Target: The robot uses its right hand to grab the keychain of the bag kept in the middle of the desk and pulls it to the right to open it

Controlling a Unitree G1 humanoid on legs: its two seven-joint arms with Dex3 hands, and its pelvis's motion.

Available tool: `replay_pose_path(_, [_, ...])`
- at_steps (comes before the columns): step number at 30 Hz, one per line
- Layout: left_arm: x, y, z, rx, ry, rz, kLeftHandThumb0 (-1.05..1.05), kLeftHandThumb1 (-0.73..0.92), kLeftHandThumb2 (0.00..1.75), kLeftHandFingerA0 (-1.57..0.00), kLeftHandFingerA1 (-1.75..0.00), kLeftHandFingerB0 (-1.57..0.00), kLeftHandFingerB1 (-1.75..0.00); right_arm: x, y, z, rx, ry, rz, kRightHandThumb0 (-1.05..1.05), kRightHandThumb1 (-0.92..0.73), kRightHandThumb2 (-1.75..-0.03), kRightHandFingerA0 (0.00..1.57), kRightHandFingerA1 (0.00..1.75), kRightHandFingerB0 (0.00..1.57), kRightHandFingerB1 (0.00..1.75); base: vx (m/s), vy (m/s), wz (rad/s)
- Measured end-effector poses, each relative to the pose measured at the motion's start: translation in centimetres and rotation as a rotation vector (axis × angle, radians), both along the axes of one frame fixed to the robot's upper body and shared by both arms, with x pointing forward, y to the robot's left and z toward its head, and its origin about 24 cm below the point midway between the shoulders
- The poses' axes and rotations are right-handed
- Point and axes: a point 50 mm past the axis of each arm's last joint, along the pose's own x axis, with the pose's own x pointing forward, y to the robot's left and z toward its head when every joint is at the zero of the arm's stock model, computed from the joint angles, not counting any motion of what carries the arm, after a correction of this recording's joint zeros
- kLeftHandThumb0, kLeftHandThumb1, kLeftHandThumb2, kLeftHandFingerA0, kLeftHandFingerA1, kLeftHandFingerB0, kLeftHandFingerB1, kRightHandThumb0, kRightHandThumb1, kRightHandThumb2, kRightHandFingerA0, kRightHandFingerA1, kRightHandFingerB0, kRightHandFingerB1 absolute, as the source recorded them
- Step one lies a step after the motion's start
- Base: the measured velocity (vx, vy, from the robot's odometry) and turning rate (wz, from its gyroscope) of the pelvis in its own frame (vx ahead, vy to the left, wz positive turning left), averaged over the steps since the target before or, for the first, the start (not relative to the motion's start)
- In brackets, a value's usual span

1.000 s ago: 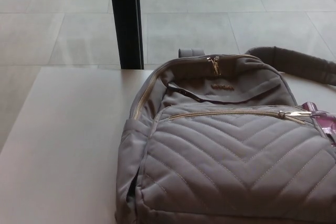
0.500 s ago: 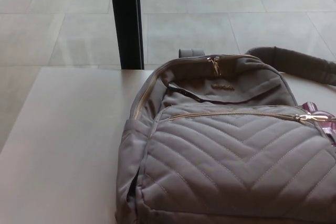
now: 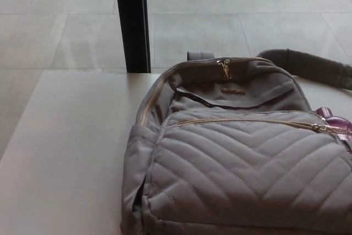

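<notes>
left hand: not visible | right hand: not visible | arms: none showing

You've got a pale beige desk (image 3: 66,152) filling the lower left of the view, its surface smooth and matte, and its far edge runs straight across a little above the middle of the frame. Past that edge, look at the floor (image 3: 231,20): large light grey tiles laid in a grid, thin darker grout lines between them, with a soft sheen of reflected light. Rising from behind the desk's far edge you see a black upright post (image 3: 132,20), straight and vertical, running out of the top of the picture. It stands left of centre, dark against the pale tiles.
</notes>
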Motion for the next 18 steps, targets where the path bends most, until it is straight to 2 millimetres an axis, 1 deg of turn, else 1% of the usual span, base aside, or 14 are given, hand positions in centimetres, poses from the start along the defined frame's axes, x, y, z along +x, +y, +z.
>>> replay_pose_path(1, [0.0,0.0,0.0,0.000,0.003,-0.002,-0.72,0.61,0.58,-0.66,-0.69,-0.59,-0.58,-0.1,-0.1,0.0,0.002,0.001,-0.003,-0.16,-0.48,-1.00,1.20,1.32,0.89,0.98,0.00,0.000,0.00])
replay_pose_path(4, [-0.1,0.0,-0.1,0.000,0.008,-0.001,-0.72,0.61,0.59,-0.66,-0.67,-0.59,-0.57,-0.2,0.0,-0.1,0.010,-0.001,-0.006,-0.13,-0.47,-0.96,1.21,1.32,0.90,0.96,0.00,0.000,0.00])
replay_pose_path(5, [-0.1,0.0,-0.1,-0.001,0.010,0.000,-0.71,0.61,0.59,-0.63,-0.68,-0.57,-0.58,-0.2,0.1,-0.1,0.013,-0.001,-0.004,-0.06,-0.48,-0.94,1.19,1.34,0.90,1.09,0.00,0.000,0.00])
replay_pose_path(6, [-0.2,0.0,-0.1,-0.001,0.010,0.002,-0.73,0.60,0.58,-0.63,-0.69,-0.58,-0.58,-0.3,0.3,-0.2,0.022,-0.002,0.000,-0.02,-0.53,-0.97,1.17,1.38,0.84,1.10,0.00,0.000,0.00])
replay_pose_path(7, [-0.2,0.0,-0.1,-0.002,0.010,0.004,-0.72,0.59,0.58,-0.64,-0.70,-0.58,-0.59,-0.3,0.4,-0.3,0.033,0.004,0.006,0.02,-0.64,-0.85,0.84,1.69,0.68,1.25,0.00,0.000,0.00])
replay_pose_path(8, [-0.2,0.0,-0.1,-0.002,0.010,0.006,-0.74,0.60,0.58,-0.65,-0.70,-0.58,-0.59,-0.3,0.5,-0.4,0.048,0.010,0.013,-0.07,-0.80,-0.63,0.81,1.56,0.60,0.88,0.00,0.000,0.00])
replay_pose_path(9, [-0.2,0.0,-0.2,-0.002,0.010,0.007,-0.73,0.61,0.58,-0.64,-0.69,-0.57,-0.58,-0.4,0.5,-0.4,0.057,0.015,0.018,-0.19,-0.70,-0.59,0.64,1.35,0.44,0.53,0.00,0.000,0.00])
replay_pose_path(10, [-0.2,0.0,-0.2,-0.002,0.011,0.007,-0.73,0.61,0.58,-0.64,-0.69,-0.57,-0.58,-0.4,0.6,-0.4,0.069,0.023,0.023,-0.19,-0.70,-0.59,0.64,1.35,0.44,0.53,0.00,0.000,0.00])
replay_pose_path(11, [-0.2,0.0,-0.2,-0.002,0.011,0.007,-0.71,0.58,0.58,-0.64,-0.69,-0.58,-0.58,-0.3,0.6,-0.4,0.083,0.032,0.027,-0.35,-0.67,-0.59,0.41,0.91,0.21,0.34,0.00,0.000,0.00])
replay_pose_path(12, [-0.2,0.0,-0.2,-0.003,0.011,0.008,-0.72,0.59,0.58,-0.65,-0.67,-0.57,-0.57,-0.4,0.7,-0.5,0.093,0.043,0.031,-0.49,-0.52,-0.73,0.14,0.52,0.07,0.37,0.00,0.000,0.00])
replay_pose_path(13, [-0.3,0.0,-0.2,-0.002,0.011,0.008,-0.71,0.60,0.58,-0.66,-0.68,-0.56,-0.56,-0.4,0.7,-0.5,0.096,0.050,0.035,-0.85,-0.53,-0.85,0.00,0.13,0.00,0.00,0.00,0.000,0.00])
replay_pose_path(14, [-0.3,0.0,-0.2,-0.002,0.011,0.008,-0.74,0.62,0.58,-0.67,-0.68,-0.56,-0.56,-0.4,0.9,-0.5,0.100,0.064,0.043,-0.73,-0.62,-0.59,0.00,0.00,0.00,0.01,0.00,0.000,0.00])
replay_pose_path(16, [-0.3,0.0,-0.2,-0.002,0.011,0.007,-0.71,0.60,0.58,-0.67,-0.69,-0.58,-0.57,-0.6,1.4,-0.6,0.105,0.088,0.059,-0.78,-0.63,-0.59,0.00,0.00,0.00,0.00,0.00,0.000,0.00])
replay_pose_path(18, [-0.3,0.0,-0.2,-0.003,0.012,0.008,-0.73,0.61,0.59,-0.66,-0.71,-0.56,-0.58,-0.8,2.0,-0.6,0.114,0.112,0.076,-0.81,-0.57,-0.74,0.00,0.00,0.00,0.00,0.00,0.000,0.00])
